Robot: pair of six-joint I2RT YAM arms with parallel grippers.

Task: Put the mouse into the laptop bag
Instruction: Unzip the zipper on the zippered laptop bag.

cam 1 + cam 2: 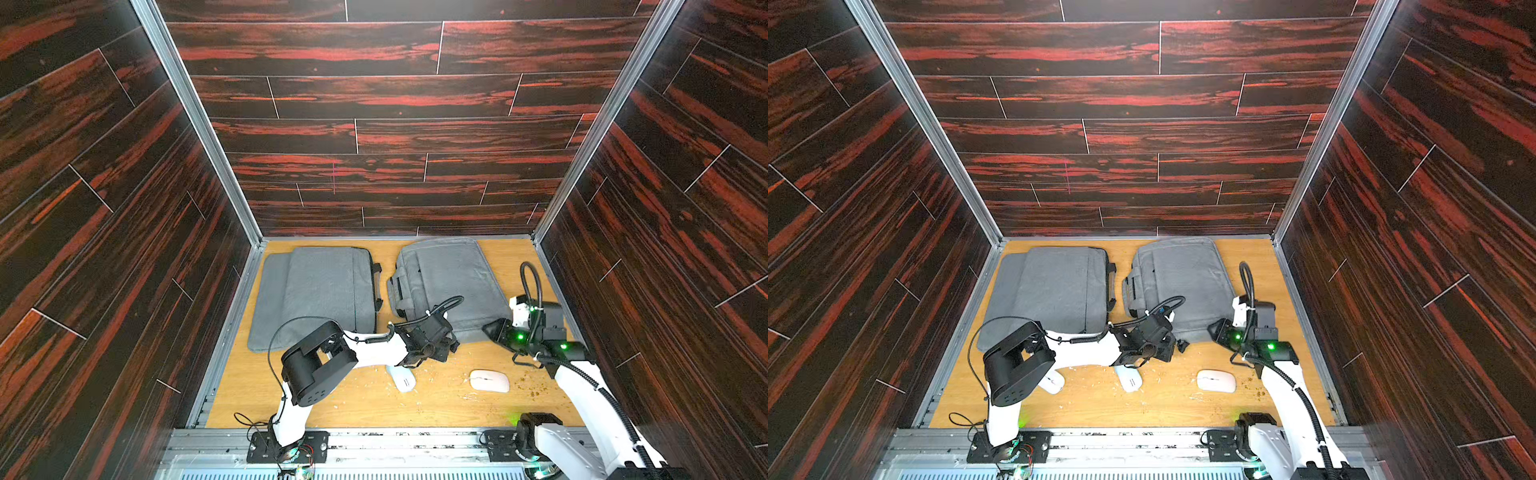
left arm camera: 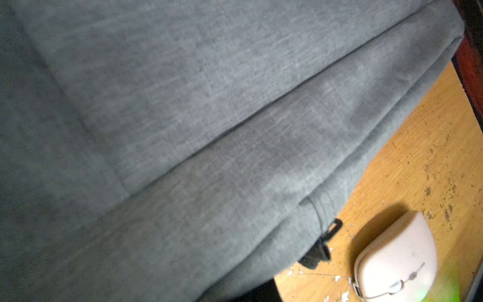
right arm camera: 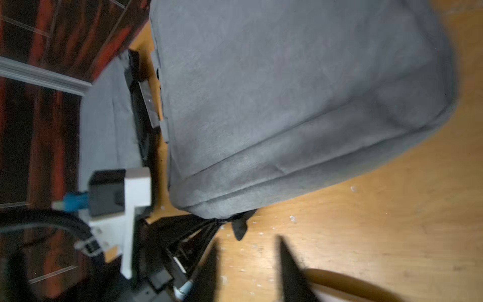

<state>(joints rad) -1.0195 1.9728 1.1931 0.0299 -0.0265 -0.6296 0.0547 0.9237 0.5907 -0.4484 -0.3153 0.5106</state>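
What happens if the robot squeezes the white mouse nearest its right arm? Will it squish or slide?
Probably no squishing: the white mouse looks like a hard, smooth shell. Its rounded top could make a grip slip off. It lies flat on the wooden table, so a push would likely slide it, not roll it.

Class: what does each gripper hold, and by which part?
Right gripper: open, holding nothing. Left gripper: shut at a corner of the grey fabric laptop bag, beside its black zip tab; a hold cannot be told.
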